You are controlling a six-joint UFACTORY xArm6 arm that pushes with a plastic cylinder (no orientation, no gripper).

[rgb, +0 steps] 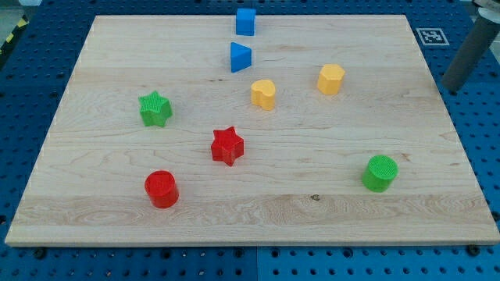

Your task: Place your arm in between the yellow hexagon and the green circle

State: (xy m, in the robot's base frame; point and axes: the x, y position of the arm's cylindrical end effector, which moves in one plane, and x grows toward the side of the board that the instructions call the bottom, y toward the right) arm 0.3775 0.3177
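The yellow hexagon (331, 79) stands on the wooden board (101, 226), right of centre towards the view's top. The green circle (380, 172) stands at the lower right, well below the hexagon. My dark rod comes in from the view's upper right corner. My tip (451, 85) sits just past the board's right edge, to the right of the yellow hexagon and well above the green circle. It touches no block.
A second yellow block (263, 94), perhaps a heart, lies left of the hexagon. A blue triangle (240, 57) and a blue cube (246, 22) are at top centre. A green star (155, 108), a red star (227, 145) and a red circle (162, 189) are on the left half.
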